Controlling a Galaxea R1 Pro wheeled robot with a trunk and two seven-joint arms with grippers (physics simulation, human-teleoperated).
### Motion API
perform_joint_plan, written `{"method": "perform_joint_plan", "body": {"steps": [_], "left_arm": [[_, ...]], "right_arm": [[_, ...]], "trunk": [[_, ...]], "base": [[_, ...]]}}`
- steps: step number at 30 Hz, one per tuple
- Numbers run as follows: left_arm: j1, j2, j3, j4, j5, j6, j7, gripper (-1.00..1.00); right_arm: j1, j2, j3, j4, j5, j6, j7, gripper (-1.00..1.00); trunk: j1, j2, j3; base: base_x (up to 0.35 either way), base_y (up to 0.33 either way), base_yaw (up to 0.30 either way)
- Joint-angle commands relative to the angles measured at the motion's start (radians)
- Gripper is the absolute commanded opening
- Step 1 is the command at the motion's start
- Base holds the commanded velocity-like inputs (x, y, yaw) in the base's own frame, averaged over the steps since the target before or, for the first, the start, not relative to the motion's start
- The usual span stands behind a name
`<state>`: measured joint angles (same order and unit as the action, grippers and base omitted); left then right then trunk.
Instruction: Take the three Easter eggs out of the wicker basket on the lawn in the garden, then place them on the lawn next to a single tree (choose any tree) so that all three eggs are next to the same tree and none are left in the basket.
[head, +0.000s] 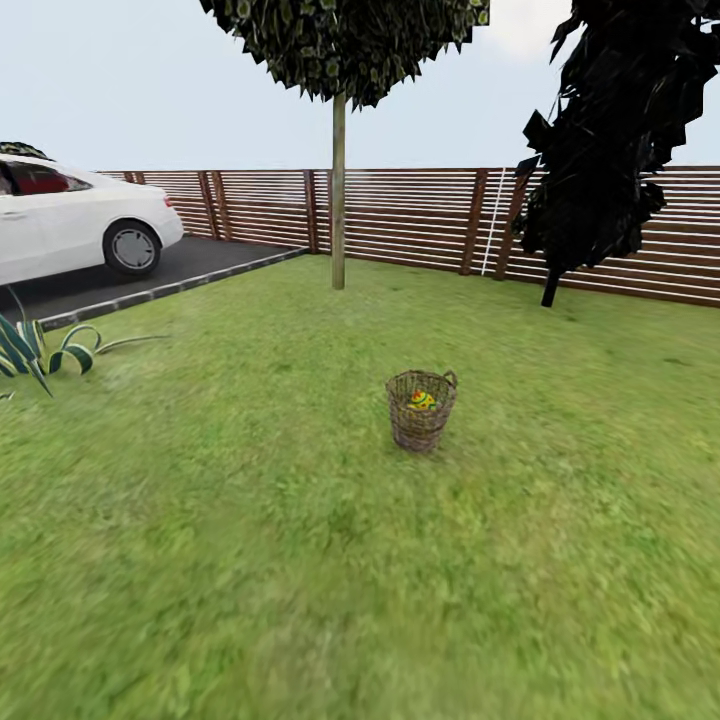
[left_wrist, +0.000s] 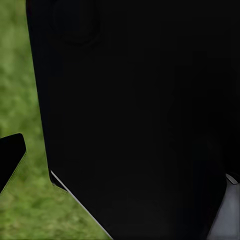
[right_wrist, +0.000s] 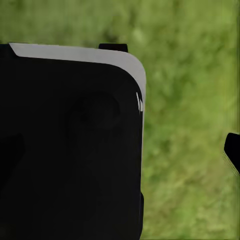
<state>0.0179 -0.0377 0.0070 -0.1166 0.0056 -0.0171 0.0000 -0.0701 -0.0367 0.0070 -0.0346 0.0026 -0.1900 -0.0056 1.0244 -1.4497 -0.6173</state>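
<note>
Far left: white car (head: 70, 225) on driveway (head: 150, 275). Centre far: tree (head: 338, 190) on lawn (head: 250, 520), before fence (head: 420, 215). Centre: wicker basket (head: 421, 410) upright on grass, well apart from tree, Easter eggs (head: 422, 400) inside; count unclear. Judged: nothing removed yet; approach, three transfers remain. Wrist views: dark robot body over grass; state of both grippers cannot be told.

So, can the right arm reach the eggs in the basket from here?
Probably not: the wicker basket stands well ahead on the lawn, no arm near it. Nothing blocks the way; the robot likely must drive closer.
</note>
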Motion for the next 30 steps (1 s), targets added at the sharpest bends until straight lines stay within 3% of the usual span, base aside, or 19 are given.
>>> {"method": "perform_joint_plan", "body": {"steps": [1,30], "left_arm": [[0.001,0.0,0.001,-0.002,0.001,-0.001,0.0,1.0],[0.001,0.0,0.001,-0.002,0.001,-0.001,0.0,1.0]], "right_arm": [[0.0,0.0,0.001,0.001,0.0,-0.003,-0.001,1.0],[0.0,0.001,0.001,0.001,0.0,-0.002,-0.001,1.0]], "trunk": [[0.001,0.0,-0.001],[0.001,0.0,-0.001]], "base": [[0.335,0.0,0.0],[0.335,0.0,0.0]]}}
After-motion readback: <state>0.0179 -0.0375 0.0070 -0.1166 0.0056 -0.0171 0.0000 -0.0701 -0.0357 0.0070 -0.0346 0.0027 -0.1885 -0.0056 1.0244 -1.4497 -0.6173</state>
